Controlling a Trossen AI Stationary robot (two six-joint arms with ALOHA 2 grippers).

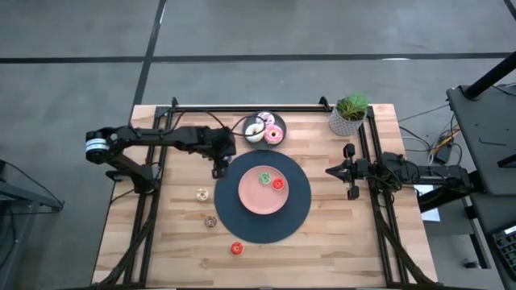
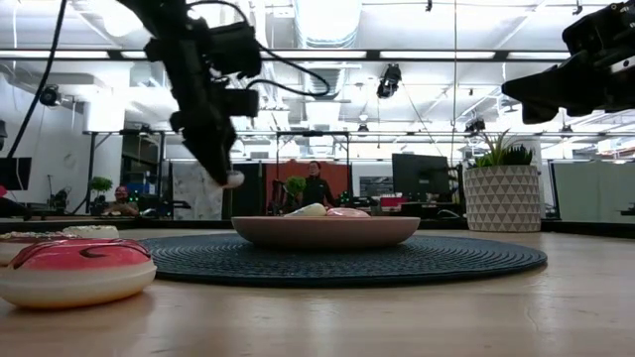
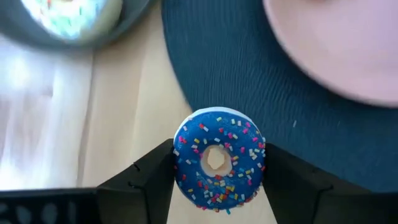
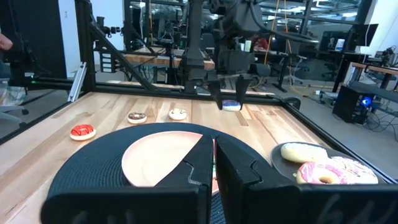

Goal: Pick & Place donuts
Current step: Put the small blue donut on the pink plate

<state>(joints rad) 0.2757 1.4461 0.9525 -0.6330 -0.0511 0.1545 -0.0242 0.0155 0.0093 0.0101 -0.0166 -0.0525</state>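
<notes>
The left gripper [image 3: 217, 171] pinches the blue donut [image 3: 218, 158] above the table, just left of the mat [image 1: 300, 216] near the grey plate [image 1: 251, 122]. The right gripper [image 1: 347, 170] waits at the right, fingers closed, empty.

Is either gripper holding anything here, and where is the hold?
Left gripper pinches the blue donut by its outer sides. Right gripper holds nothing.
</notes>
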